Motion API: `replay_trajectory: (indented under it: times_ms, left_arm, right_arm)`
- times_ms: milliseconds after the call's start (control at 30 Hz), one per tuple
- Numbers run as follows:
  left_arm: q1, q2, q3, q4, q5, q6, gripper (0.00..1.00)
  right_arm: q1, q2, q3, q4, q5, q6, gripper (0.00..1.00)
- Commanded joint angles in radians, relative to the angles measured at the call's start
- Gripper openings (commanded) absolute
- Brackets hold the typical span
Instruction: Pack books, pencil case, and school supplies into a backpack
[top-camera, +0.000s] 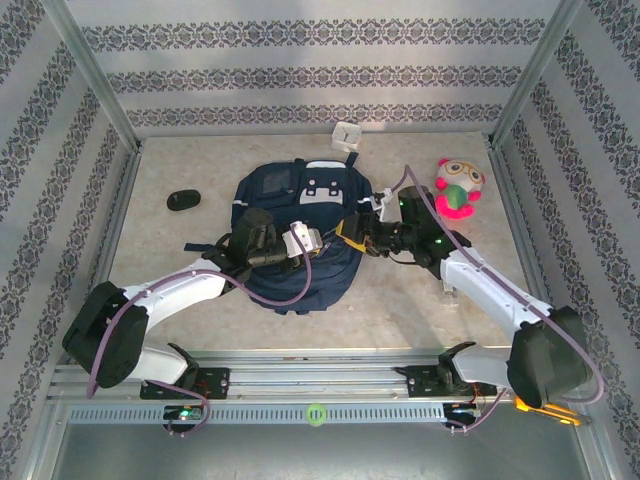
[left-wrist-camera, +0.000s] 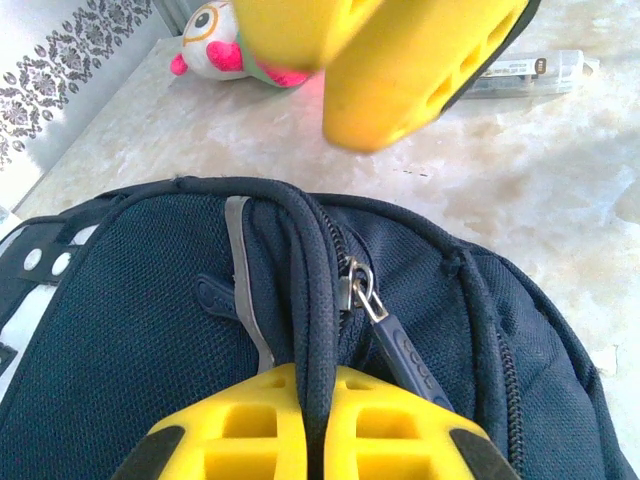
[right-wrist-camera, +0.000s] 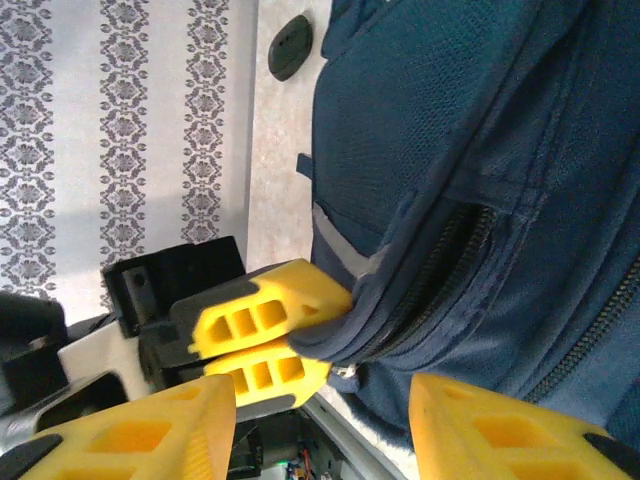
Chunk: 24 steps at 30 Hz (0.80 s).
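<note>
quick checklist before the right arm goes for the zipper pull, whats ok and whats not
1. Left gripper pinched shut on the backpack top ridge: ok.
2. Right gripper jaws open, nothing between them: ok.
3. Zipper pull uncovered, lying beside the pinched ridge: ok.
4. Right gripper lined up on the zipper pull: not ok, it hangs apart from it, toward the tabletop side.
5. Main compartment zipper open: cannot tell.
</note>
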<state>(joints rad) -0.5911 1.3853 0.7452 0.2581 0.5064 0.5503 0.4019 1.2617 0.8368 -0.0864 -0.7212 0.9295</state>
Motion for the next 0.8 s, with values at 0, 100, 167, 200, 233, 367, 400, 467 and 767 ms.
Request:
replay_trajectory:
  times_ms: [0,100,167,200,233,367,400,467,767]
  left_arm:
    - [-0.003,-0.028,0.002,0.116,0.113,0.034,0.03]
    - [-0.004,-0.026,0.007,0.110,0.132,0.036,0.03]
    - [-0.002,-0.020,0.009,0.107,0.142,0.038,0.03]
    - [-0.003,-0.019,0.012,0.103,0.147,0.039,0.03]
    - [-0.003,-0.017,0.015,0.100,0.151,0.042,0.03]
    - [-0.003,-0.010,0.019,0.105,0.161,0.043,0.03]
    - [-0.003,-0.010,0.021,0.107,0.160,0.041,0.03]
    - [-0.003,-0.006,0.024,0.108,0.148,0.044,0.03]
    - [-0.003,0.002,0.025,0.110,0.138,0.054,0.03]
  right_arm:
    - [0.006,0.029,-0.003,0.115,-0.027,0.084,0.49]
    - [0.008,0.058,-0.004,0.173,-0.028,0.107,0.47]
    - [0.007,0.071,-0.007,0.201,-0.022,0.120,0.46]
    - [0.006,0.078,-0.007,0.208,-0.018,0.126,0.45]
    - [0.005,0.084,-0.009,0.218,-0.017,0.132,0.45]
    - [0.006,0.114,-0.007,0.252,-0.017,0.163,0.48]
    - [0.006,0.117,-0.007,0.248,-0.014,0.164,0.49]
    - [0.006,0.110,-0.012,0.227,0.008,0.157,0.51]
    - [0.021,0.101,-0.043,0.181,0.075,0.165,0.54]
